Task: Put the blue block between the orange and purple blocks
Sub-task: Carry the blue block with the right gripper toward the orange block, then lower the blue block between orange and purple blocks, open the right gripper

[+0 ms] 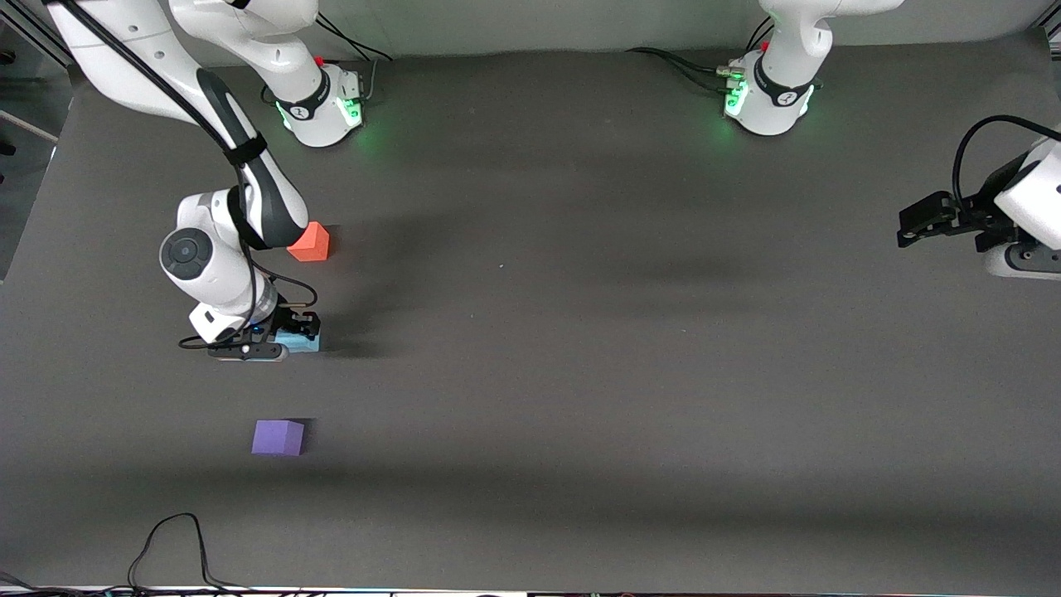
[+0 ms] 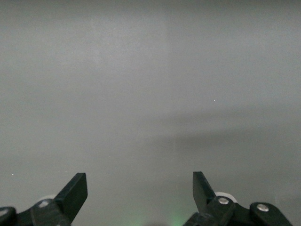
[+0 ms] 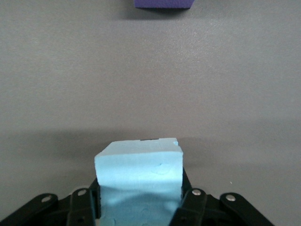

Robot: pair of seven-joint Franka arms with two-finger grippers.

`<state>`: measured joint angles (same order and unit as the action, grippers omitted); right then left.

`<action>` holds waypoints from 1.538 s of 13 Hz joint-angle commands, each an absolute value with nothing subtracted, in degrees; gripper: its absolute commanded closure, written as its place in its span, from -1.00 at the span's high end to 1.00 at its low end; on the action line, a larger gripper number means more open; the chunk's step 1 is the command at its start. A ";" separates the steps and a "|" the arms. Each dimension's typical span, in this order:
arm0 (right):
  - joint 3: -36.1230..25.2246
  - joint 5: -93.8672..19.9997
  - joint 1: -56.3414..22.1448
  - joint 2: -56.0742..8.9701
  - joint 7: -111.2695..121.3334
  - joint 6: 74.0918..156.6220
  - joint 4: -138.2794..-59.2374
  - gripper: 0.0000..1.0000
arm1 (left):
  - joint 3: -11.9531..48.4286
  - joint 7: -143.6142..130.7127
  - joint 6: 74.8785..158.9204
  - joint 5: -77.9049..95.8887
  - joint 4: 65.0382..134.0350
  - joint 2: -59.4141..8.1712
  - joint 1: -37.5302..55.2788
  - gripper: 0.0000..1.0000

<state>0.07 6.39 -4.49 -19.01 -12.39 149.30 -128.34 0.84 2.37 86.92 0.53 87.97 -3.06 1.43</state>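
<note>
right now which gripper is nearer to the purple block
The right gripper. It is shut on the blue block, between the orange block and the purple block. The left gripper waits open at the left arm's end of the table.

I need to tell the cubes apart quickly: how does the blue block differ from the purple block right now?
The blue block is light sky-blue and sits between the right gripper fingers; the purple block is violet and lies free on the table. The purple block is nearer the front camera. Both are matte cubes of like size.
</note>
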 commanded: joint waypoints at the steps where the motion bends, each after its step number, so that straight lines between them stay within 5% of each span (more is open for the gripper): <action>1: -1.05 4.92 -5.01 -20.21 -9.93 152.04 -128.76 -0.55 | 0.62 1.67 86.31 -0.09 89.12 -1.67 1.93 1.00; 6: -1.14 5.01 -5.01 -21.53 -9.93 153.37 -128.76 -0.40 | 0.62 1.67 86.31 -0.18 89.21 -1.67 1.85 1.00; 7: -1.14 5.01 -5.01 -21.53 -9.93 153.28 -128.67 -0.12 | 0.62 1.76 86.31 -0.26 89.21 -1.67 1.93 1.00; 8: -1.23 4.92 -5.01 -21.53 -9.93 153.28 -128.67 0.74 | 0.62 1.76 86.22 -0.35 89.21 -1.76 2.02 1.00; 9: -1.67 4.92 -4.92 -21.19 -9.93 153.02 -128.67 1.00 | 0.70 1.84 86.22 -0.35 89.21 -1.67 2.02 1.00; 13: -2.29 5.01 -5.10 -16.19 -9.93 148.73 -128.32 1.00 | 0.62 1.76 86.84 -0.35 89.21 -1.76 2.02 1.00; 20: -2.46 4.92 -4.83 2.08 -7.21 136.78 -127.09 1.00 | 0.62 1.58 87.54 -0.35 89.21 -1.76 1.93 1.00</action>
